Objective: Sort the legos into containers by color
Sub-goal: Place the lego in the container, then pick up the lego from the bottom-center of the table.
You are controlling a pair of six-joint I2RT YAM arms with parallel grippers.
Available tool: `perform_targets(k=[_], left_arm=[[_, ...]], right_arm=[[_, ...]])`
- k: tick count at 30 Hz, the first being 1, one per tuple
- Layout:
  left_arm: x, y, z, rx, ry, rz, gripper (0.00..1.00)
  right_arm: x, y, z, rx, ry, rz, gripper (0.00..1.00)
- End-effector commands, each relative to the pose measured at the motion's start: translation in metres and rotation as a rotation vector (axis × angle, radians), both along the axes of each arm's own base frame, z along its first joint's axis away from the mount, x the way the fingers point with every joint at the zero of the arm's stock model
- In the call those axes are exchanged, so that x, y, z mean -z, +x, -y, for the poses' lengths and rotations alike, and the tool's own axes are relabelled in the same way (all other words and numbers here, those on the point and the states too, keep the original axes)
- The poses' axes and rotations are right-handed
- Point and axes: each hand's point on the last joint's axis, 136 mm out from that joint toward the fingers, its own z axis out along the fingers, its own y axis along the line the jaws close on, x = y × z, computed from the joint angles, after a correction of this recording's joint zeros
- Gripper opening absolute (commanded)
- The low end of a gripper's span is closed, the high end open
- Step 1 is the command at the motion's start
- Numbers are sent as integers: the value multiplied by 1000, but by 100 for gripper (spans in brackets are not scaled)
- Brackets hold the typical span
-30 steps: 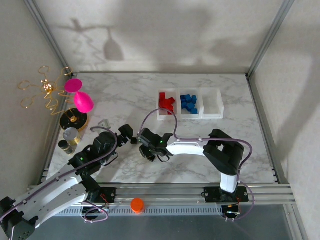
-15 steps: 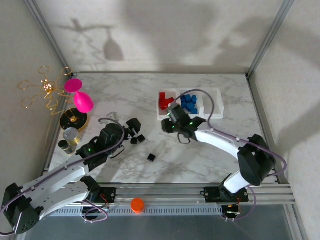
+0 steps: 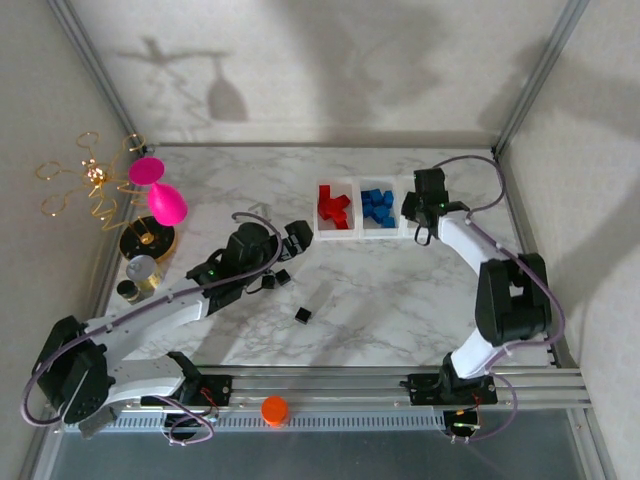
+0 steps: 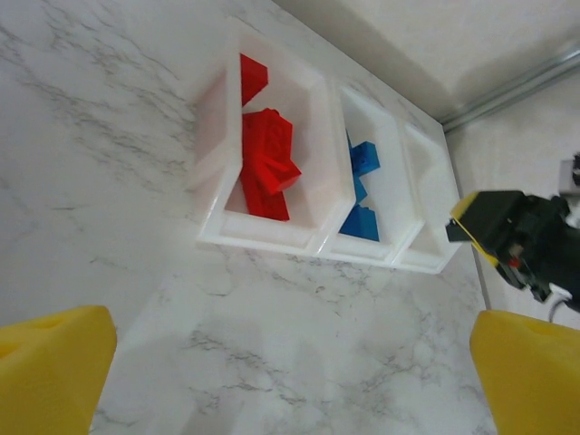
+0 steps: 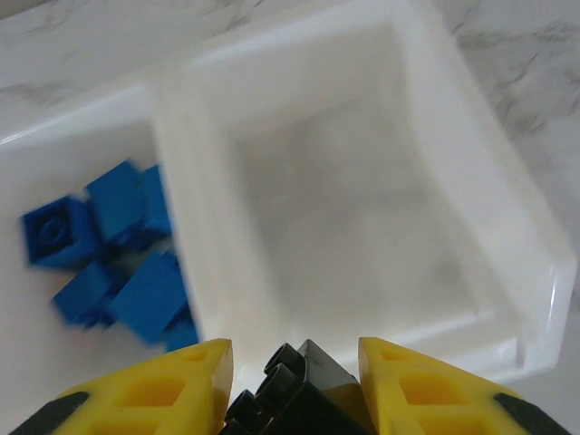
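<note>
The containers (image 3: 381, 232) stand in a row at the table's centre right. Red legos (image 3: 333, 207) (image 4: 268, 163) fill the left bin and blue legos (image 3: 378, 207) (image 5: 109, 254) the middle one. The right bin (image 5: 353, 208) holds nothing. My right gripper (image 3: 414, 211) (image 5: 292, 385) hovers at that bin's near edge, shut on a black lego (image 5: 299, 394). My left gripper (image 3: 297, 238) (image 4: 290, 367) is open with nothing between its fingers, left of the red bin. Three black legos lie on the marble (image 3: 303, 314) (image 3: 283, 277) (image 3: 268, 283).
A pink goblet (image 3: 160, 195) and a gold wire stand (image 3: 90, 180) stand at the far left, with a small jar (image 3: 143, 270) below them. An orange cap (image 3: 274, 409) sits on the front rail. Metal frame posts rise at the back corners.
My right arm swung from the table's middle up to the right bin, carrying the black lego. My left arm reached forward toward the bins.
</note>
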Motion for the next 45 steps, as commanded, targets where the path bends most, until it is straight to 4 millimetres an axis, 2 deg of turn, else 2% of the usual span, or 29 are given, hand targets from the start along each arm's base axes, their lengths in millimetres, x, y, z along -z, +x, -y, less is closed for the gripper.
perform_targets(k=[1,5,9,12,16,19,23,32,38,45], left_arm=[[-20,10,19,60,-40,53,100],[-19,15,27,75,-41,51,100],[-21,18,28,76,-35,57,100],[-22,19,28,76,-30,59,100],[-23,19,27,73,-31,60,100],[-27,16,25,73,-35,68,99],[-25,9,17,61,-41,62,100],[-10,-13,-11,15,10,7,100],[-3,-28,-33,-41,12,-18,100],[3,-50,-71,-142,29,-34,100]], right_arm=[[-2,29,16,30,-61,35,36],[3,51,29,56,-78,31,38],[8,63,33,60,-112,8,46],[5,65,31,49,-109,15,55],[-4,60,26,25,-82,26,57],[-12,48,13,-15,-51,35,58],[-19,20,-13,-77,-1,27,60],[-20,-60,-99,-320,58,-9,64],[-8,-120,-159,-529,90,-44,66],[13,-205,-229,-826,135,-68,70]])
